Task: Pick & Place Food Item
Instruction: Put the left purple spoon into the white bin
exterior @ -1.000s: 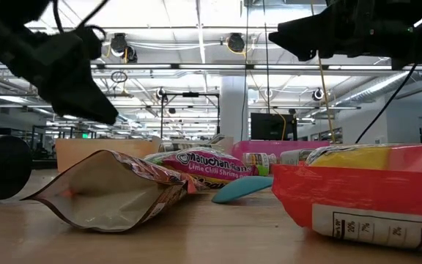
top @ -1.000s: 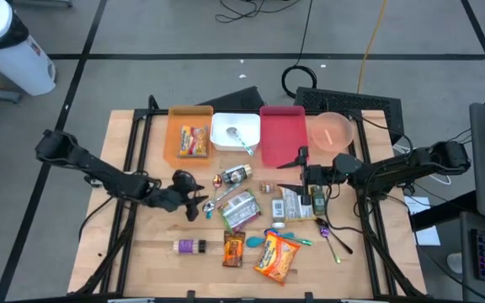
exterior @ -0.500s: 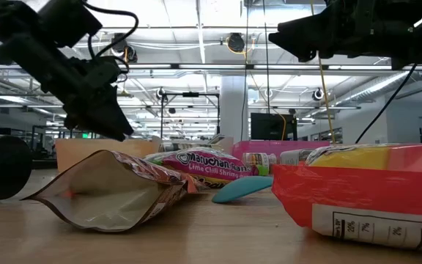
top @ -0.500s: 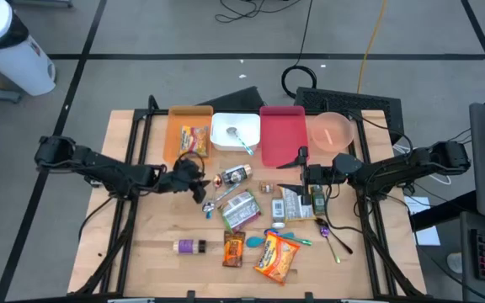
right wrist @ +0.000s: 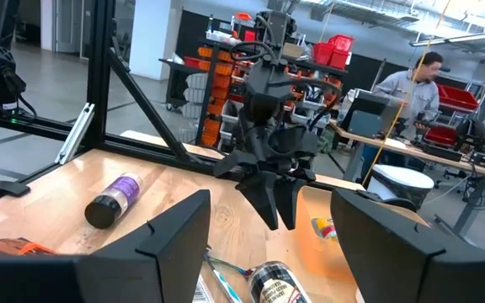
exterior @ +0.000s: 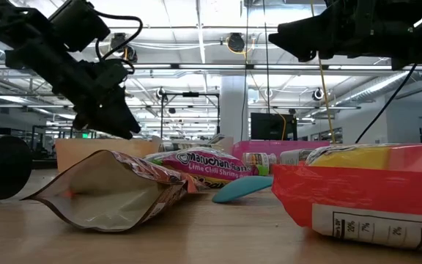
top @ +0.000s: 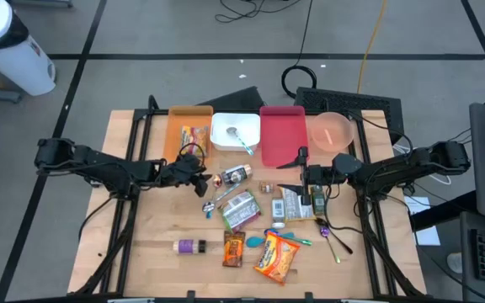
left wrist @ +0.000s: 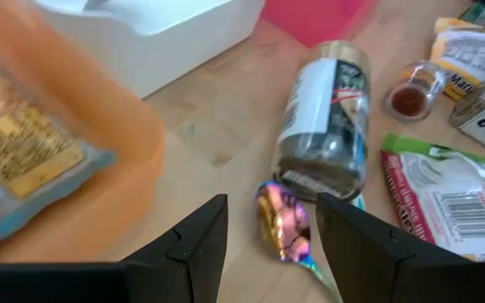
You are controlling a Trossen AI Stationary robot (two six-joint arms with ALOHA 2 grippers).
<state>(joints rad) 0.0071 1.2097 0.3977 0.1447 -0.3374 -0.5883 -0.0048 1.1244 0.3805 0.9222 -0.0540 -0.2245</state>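
**Left arm between bin and clutter, nothing held**

Left gripper (top: 199,178): hangs above the table with its fingers (left wrist: 194,244) parted and empty. Just ahead of the fingertips lies an iridescent spoon (left wrist: 282,227); directly beyond that, a glass jar (left wrist: 324,118) on its side. Close beside the gripper, toward the far edge, stands the orange bin (top: 172,135), which already holds a snack packet (top: 194,140).

Right gripper (top: 299,177): waits over the table's right half, jaws apart, nothing between them. A purple spoon (top: 328,236) lies nearer the front edge.

Remaining food items: a green-edged pouch (top: 241,208) sits a little past the jar from the left gripper; an orange noodle bag (top: 277,255) and a brown pouch (top: 233,249) lie farther off, toward the front edge.

Step in hand, as judged: one packet placed, next pick not yet begun.

Next move calls for: choosing a food item, likely the green-edged pouch, and bringing the left gripper down over it clear of spoon and jar.
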